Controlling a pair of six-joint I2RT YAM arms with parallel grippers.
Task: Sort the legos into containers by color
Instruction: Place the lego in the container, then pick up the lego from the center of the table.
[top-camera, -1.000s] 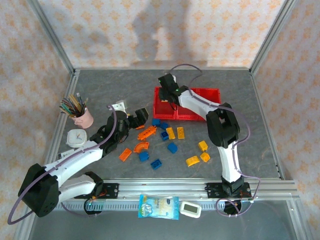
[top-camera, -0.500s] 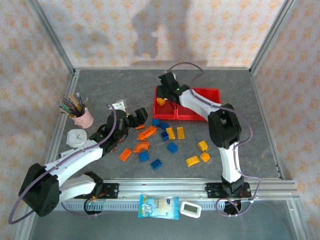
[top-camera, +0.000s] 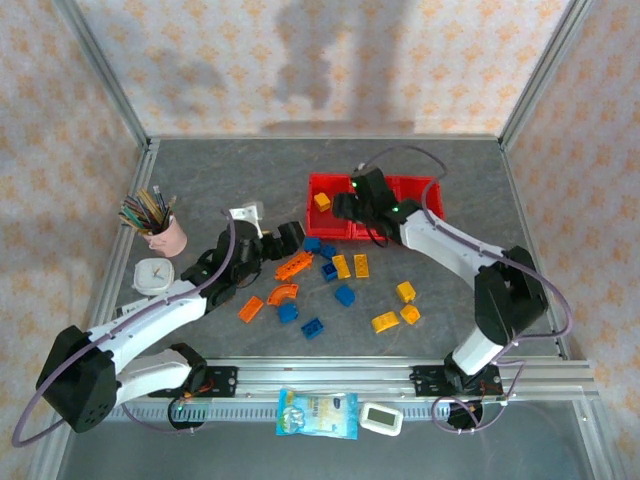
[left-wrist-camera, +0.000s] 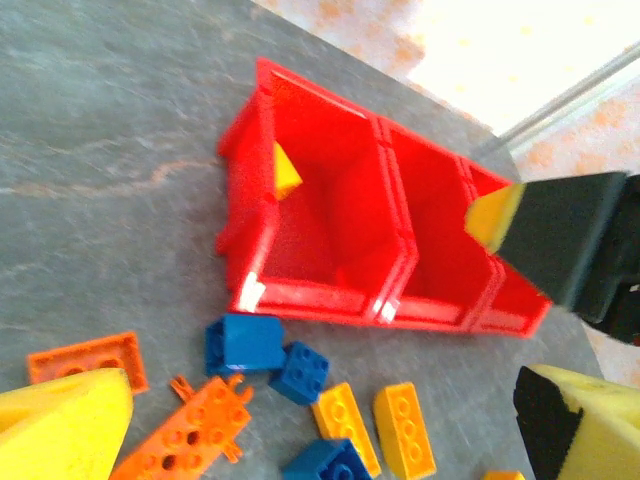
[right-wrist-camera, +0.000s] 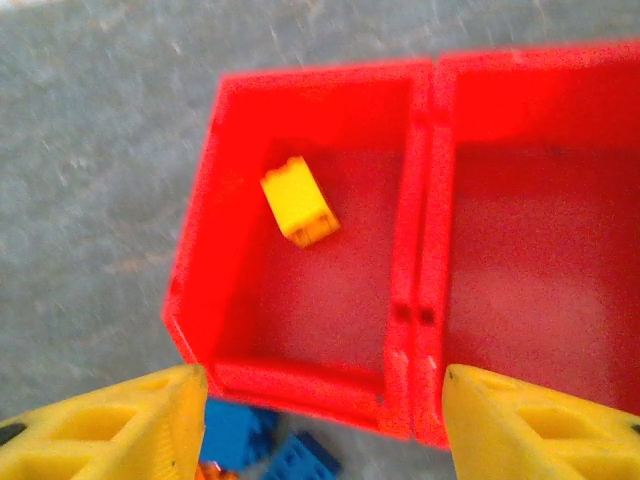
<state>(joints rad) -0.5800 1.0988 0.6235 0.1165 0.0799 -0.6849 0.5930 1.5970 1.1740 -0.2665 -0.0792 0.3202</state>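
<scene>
Hanging over the near wall of the red bins (right-wrist-camera: 300, 385) with my right gripper (right-wrist-camera: 320, 425) roughly half open and nothing between the fingers. One yellow brick (right-wrist-camera: 300, 203) lies on the floor of the end compartment, just ahead of my fingertips and a touch to the left. I'd call this the tail end of a drop-off: that one's sorted and I'm clear of it.

Just behind my fingers, on the outside of that wall, sit two blue bricks (right-wrist-camera: 250, 437). Further back toward my base is the loose bunch, with a pair of yellow bricks (top-camera: 350, 266) lying side by side closest to me, then more blue, yellow and orange beyond.

Close by to my left, the left gripper (top-camera: 288, 236) has its jaws wide and empty, hovering by the orange pieces (top-camera: 293, 265).

Next move as I see it: back off the bins, drop to that yellow pair, and pinch just one. They're close together with a blue right beside them, so the fingers need to straddle a single brick cleanly.
</scene>
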